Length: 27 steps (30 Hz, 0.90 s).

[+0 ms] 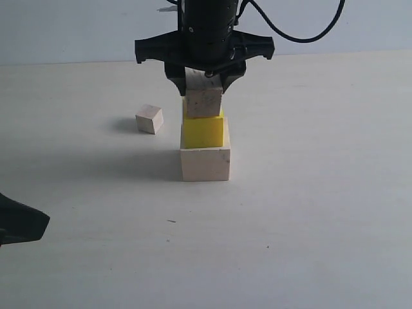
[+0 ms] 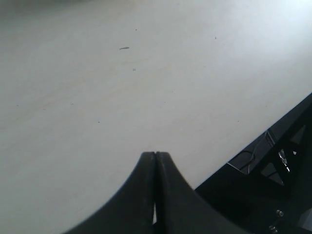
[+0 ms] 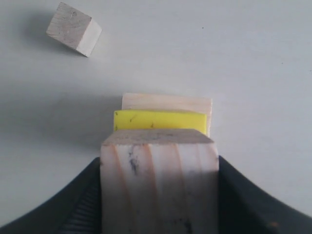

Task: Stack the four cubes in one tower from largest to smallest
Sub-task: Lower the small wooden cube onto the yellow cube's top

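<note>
The right gripper (image 1: 204, 82) hangs over the middle of the table (image 1: 322, 212), its jaws closed against the two sides of the speckled medium wooden cube (image 1: 204, 101). That cube sits on, or just above, the yellow cube (image 1: 203, 131); I cannot tell if they touch. The yellow cube rests on the large wooden cube (image 1: 205, 164), slightly left of its centre. To do this step well, I would square the medium cube's edges with the yellow one, lower it until it bears fully, then open the jaws only a little and lift straight up. The small wooden cube (image 1: 149, 119) lies apart, to the far left. The left gripper (image 2: 155, 156) is closed and empty. No writing or brand is visible.
</note>
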Each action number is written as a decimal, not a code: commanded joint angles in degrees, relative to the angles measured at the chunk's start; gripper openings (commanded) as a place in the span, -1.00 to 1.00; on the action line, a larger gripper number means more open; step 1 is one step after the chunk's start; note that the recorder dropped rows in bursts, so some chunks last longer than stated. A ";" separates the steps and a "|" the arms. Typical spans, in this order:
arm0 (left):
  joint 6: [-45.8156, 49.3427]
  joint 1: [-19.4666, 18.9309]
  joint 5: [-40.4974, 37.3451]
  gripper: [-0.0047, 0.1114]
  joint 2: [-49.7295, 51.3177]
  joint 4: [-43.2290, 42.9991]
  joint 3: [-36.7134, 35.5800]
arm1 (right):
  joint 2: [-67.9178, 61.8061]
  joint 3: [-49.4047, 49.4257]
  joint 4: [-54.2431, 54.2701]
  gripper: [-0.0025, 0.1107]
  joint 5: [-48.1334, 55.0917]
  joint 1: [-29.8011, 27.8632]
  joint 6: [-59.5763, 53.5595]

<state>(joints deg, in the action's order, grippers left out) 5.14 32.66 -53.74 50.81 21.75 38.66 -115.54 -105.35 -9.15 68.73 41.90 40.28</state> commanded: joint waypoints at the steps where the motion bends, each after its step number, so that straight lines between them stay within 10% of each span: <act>1: 0.45 -0.15 0.70 -0.92 -0.26 -0.22 -0.18 | -0.46 -0.34 -1.05 -0.96 0.31 0.11 0.23; 19: 0.44 -0.15 0.60 -0.92 -0.26 -0.22 -0.18 | -0.82 -0.34 -0.95 -0.94 -0.54 0.11 0.37; 27: 0.44 -0.15 0.36 -0.92 -0.26 -0.22 -0.18 | -0.82 -0.34 -0.27 -0.39 -0.70 0.11 0.22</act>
<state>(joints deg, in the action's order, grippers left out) 5.35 32.66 -53.74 50.81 21.75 38.66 -116.05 -105.35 -9.47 68.97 41.90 40.46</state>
